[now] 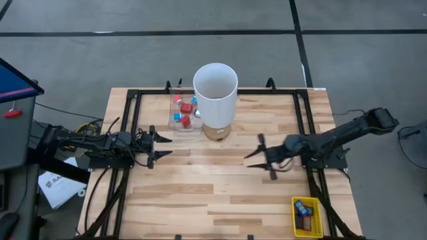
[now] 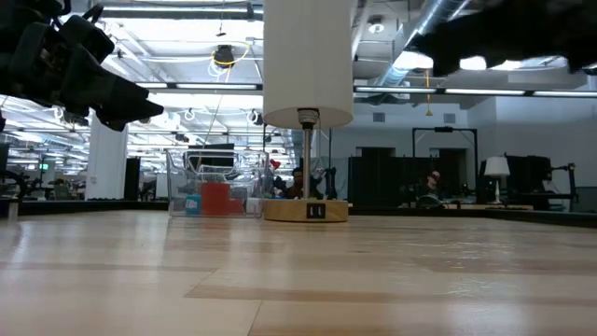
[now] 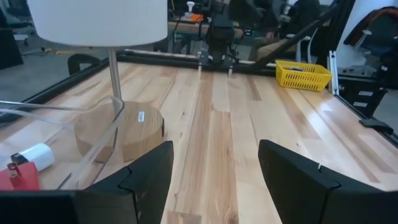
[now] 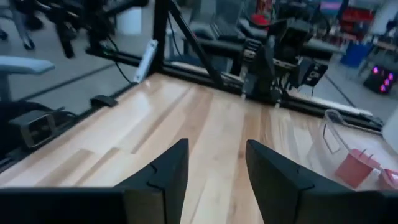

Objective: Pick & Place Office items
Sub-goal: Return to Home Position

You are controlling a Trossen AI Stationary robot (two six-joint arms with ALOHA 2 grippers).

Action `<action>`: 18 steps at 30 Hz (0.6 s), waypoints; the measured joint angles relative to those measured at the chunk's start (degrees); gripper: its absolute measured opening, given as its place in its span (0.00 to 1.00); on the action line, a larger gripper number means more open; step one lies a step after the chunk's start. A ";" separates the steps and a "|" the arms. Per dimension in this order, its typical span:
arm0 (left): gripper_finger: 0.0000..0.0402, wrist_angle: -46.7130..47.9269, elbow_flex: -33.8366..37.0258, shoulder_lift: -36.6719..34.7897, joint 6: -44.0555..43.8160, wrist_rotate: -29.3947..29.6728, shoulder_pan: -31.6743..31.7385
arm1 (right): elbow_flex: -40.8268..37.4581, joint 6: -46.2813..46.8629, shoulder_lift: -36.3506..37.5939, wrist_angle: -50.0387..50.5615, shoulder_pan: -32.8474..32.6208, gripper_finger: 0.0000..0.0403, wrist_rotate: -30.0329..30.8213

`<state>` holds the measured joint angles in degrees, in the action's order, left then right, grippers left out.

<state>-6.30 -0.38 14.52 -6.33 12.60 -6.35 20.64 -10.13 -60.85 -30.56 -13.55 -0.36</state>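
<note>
What we cannot make out
From above, the office items (image 1: pixel 186 107) in the yellow basket (image 1: pixel 294 220) are too small for us to count or tell apart. The white lamp shade (image 2: pixel 308 65) runs off the top of the low view, and each wrist view cuts the tray at its edge; the left one clips a red piece (image 3: pixel 15 177) too.

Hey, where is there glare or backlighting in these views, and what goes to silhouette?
Low view: bright ceiling lights backlight the left end effector into a silhouette. Right wrist view: pale glare lies on the table. High view: even light, no glare.
</note>
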 joint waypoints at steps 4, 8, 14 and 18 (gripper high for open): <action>0.58 -0.26 0.00 0.84 0.02 0.02 0.00 | -9.54 0.06 12.48 -1.49 -0.69 0.37 0.23; 0.58 -0.27 0.00 1.32 0.02 0.00 -0.01 | -15.26 -1.28 22.58 -1.54 -0.70 0.36 1.96; 0.58 -0.25 0.00 1.77 0.02 0.00 0.00 | -20.17 -6.79 32.44 1.05 -2.59 0.34 6.68; 0.58 -0.29 0.00 1.77 0.02 0.00 0.00 | -20.17 -6.58 37.89 6.59 -1.42 0.34 8.16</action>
<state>-6.59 -0.38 16.29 -6.31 12.60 -6.35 0.47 -16.71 -22.97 -23.97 -14.98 7.80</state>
